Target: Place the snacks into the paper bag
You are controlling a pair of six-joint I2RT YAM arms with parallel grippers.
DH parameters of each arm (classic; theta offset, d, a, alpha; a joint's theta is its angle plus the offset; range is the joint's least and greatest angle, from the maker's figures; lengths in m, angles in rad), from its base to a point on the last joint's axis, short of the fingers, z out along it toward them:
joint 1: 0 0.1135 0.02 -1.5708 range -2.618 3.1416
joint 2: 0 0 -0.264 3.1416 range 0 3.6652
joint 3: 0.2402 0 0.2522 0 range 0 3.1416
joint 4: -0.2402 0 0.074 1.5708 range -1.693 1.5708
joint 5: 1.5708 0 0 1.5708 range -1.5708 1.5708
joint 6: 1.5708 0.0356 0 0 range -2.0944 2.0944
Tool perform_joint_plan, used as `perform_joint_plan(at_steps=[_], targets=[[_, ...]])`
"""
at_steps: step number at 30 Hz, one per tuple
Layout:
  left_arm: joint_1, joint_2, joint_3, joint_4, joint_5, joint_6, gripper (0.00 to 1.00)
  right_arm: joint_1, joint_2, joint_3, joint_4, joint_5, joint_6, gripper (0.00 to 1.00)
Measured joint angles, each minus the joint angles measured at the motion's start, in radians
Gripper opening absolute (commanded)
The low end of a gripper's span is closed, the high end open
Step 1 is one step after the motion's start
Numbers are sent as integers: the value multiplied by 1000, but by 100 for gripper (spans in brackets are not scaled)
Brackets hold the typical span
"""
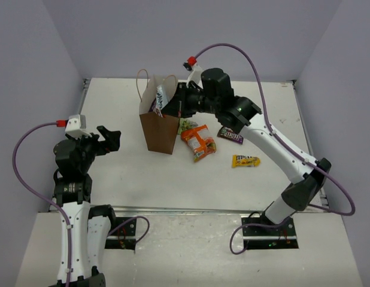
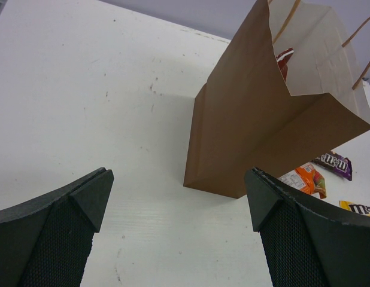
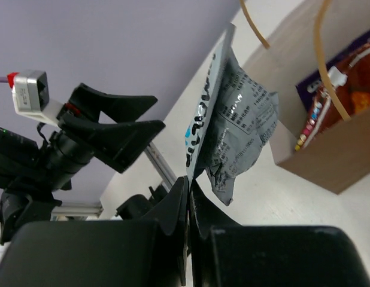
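Starting at the left, the left gripper (image 1: pixel 107 139) is seen with jaws spread and nothing between them, well apart from the paper bag (image 1: pixel 160 128). At the bag's open mouth a grey packet (image 3: pixel 239 131) is pinched by its edge in the right gripper (image 3: pixel 188 182), not yet let go. A red packet (image 2: pixel 284 63) is already lodged inside. Four more are left on the table (image 1: pixel 113 107) to the right: green packet (image 1: pixel 186 125), orange packet (image 1: pixel 199 142), dark packet (image 1: pixel 230 136), yellow packet (image 1: pixel 245 161). Over half the task is judged undone.
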Motion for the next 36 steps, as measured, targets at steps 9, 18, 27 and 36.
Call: perform_joint_plan(at_steps=[9,18,27,36], targets=[[0,-2,0,0,0,0,100,5,306,375,-89,-75,10,0],[0,-3,0,0,0,0,100,4,404,495,-129,-5,21,35],[0,-4,0,0,-1,0,100,2,373,429,-121,59,24,92],[0,-12,0,0,-1,0,100,-24,-212,-150,-64,86,-20,93]])
